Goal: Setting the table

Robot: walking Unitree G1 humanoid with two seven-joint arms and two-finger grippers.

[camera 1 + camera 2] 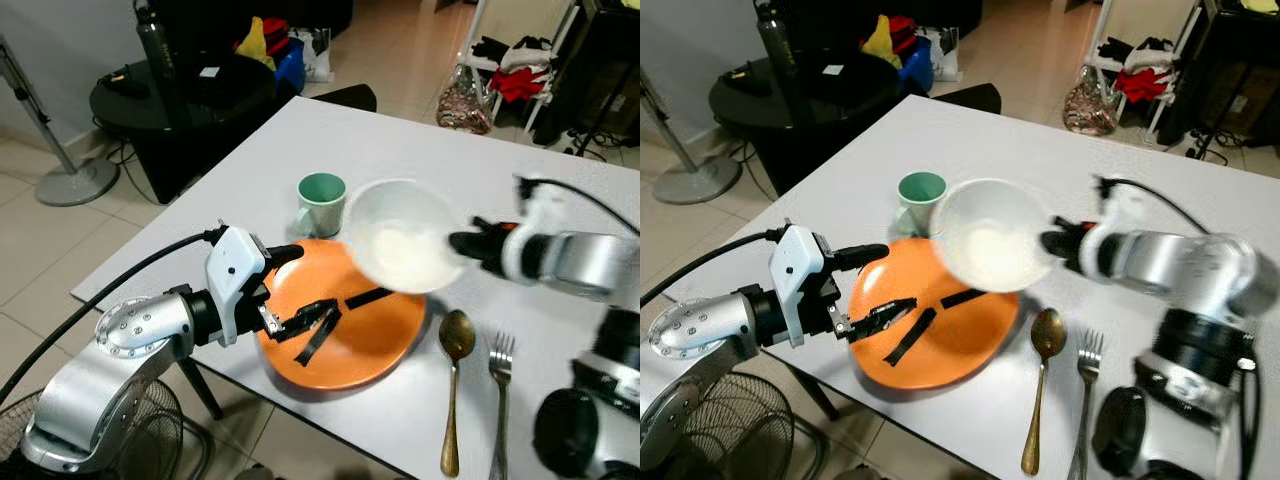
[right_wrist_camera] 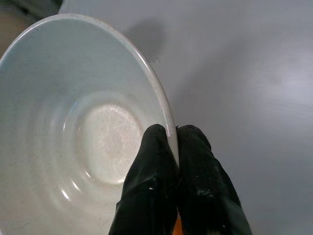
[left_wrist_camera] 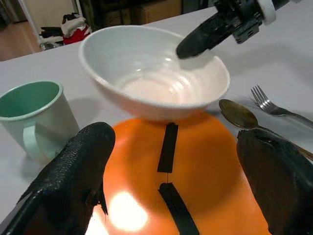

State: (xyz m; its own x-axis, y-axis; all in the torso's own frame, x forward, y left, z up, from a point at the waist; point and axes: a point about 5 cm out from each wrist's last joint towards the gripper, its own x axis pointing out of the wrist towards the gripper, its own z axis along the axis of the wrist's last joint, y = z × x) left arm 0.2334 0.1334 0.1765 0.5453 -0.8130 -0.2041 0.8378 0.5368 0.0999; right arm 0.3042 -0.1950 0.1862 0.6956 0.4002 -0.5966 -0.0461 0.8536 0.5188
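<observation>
Both arms are silver metal with round screwed joints. The left gripper (image 1: 310, 330) has a white housing, black cable and long black fingers (image 3: 73, 181).

Plate (image 1: 375, 335) sits on the desk (image 1: 420, 150) near its front edge. Mug (image 1: 321, 203) on the desk just behind the plate's left part. Spoon (image 1: 455, 385) just right of the plate, fork (image 1: 500, 395) right of the spoon. Bowl (image 1: 405, 237) is above the plate's rear right part, pinched at its rim by the right tool (image 1: 462, 243). Left tool (image 1: 300, 300) over the plate's left side, fingers spread.
</observation>
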